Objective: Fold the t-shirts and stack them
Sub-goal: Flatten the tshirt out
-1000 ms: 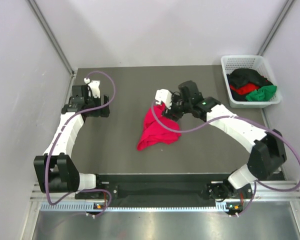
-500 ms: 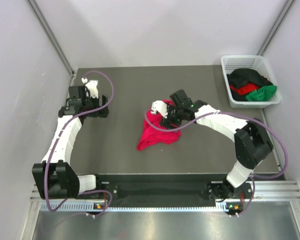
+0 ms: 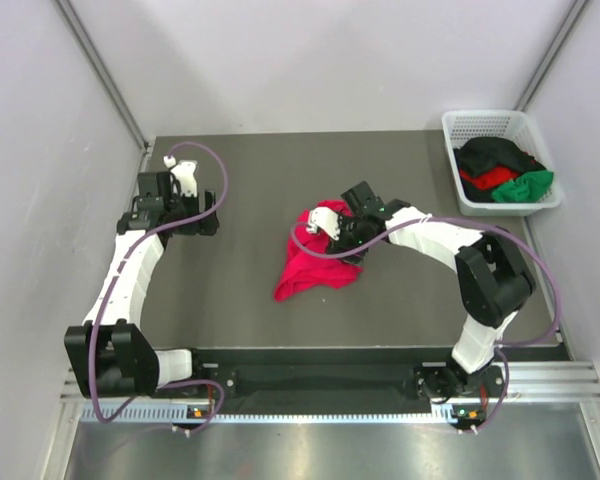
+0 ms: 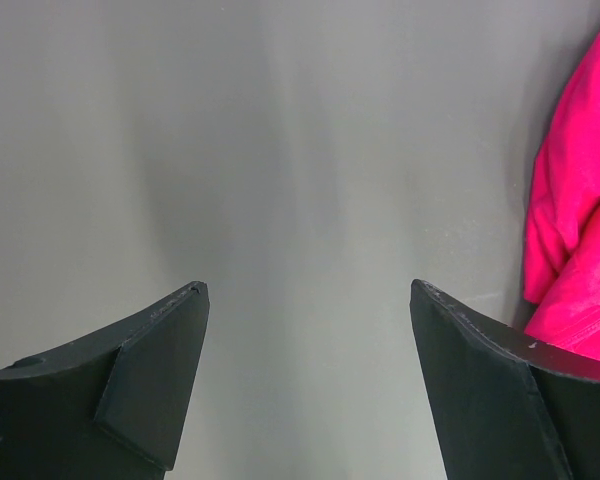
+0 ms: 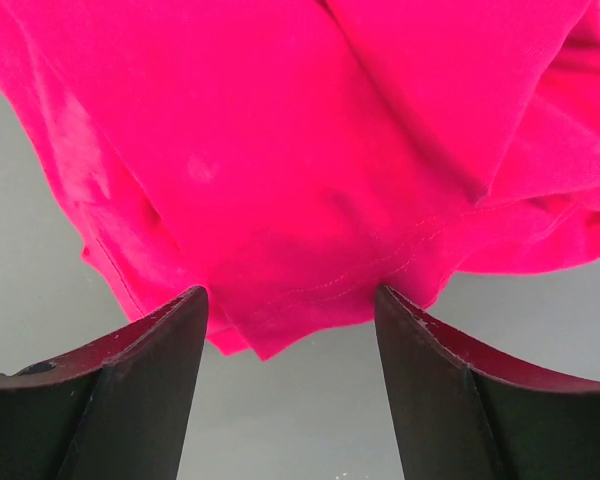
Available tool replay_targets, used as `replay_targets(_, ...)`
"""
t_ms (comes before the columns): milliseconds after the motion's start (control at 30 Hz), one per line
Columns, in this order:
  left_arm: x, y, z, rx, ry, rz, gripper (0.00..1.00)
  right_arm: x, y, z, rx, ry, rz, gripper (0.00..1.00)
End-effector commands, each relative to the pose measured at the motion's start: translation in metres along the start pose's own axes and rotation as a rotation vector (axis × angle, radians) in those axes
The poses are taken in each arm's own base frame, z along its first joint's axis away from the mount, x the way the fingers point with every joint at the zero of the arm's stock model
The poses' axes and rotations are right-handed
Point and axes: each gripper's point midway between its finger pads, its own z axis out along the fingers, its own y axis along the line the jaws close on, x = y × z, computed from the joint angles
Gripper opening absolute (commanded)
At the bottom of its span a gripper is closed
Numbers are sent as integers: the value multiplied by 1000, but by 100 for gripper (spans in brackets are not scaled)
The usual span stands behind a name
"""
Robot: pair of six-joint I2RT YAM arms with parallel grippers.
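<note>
Grey tabletop (image 3: 260,170), crumpled pink t-shirt (image 3: 310,268) mid-surface, right gripper (image 5: 290,300) wide over its hem, left gripper (image 4: 308,292) wide, apart.

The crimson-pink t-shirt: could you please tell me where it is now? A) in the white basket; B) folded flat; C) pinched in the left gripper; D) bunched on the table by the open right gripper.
D: the crimson-pink t-shirt lies bunched on the table, the right gripper open at its edge; the left gripper stands open, apart.
</note>
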Motion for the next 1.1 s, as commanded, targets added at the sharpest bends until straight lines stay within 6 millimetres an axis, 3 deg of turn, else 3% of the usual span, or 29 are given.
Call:
replay_targets(0,-13,2,-3,3,-30,-22,86,10,4,1,-54,17,-30,67)
replay_targets(267,-11,14,-3,-8,-31,-80,86,20,2,8,-57,59,-29,60)
replay_targets(433,-10,20,-4,-5,-36,-118,85,22,-7,13,-25,73,-18,43)
replay_targets(500,-10,22,-4,-8,-38,-120,84,16,-13,8,-7,57,-15,29)
replay_targets(567,-10,21,-5,-3,-39,-108,84,8,-19,0,18,37,-19,24)
replay_targets(667,-9,21,-5,0,-40,-97,84,-12,-33,-21,79,-10,-46,13)
replay_targets(733,-9,21,-4,1,-48,-93,83,-26,-41,-38,120,-44,-64,1)
replay_targets(833,-10,23,-2,-6,-50,-90,83,-52,-53,-66,179,-114,-103,0)
replay_targets(1067,-15,34,1,-52,-55,-63,84,-175,-77,-191,349,-438,-261,0)
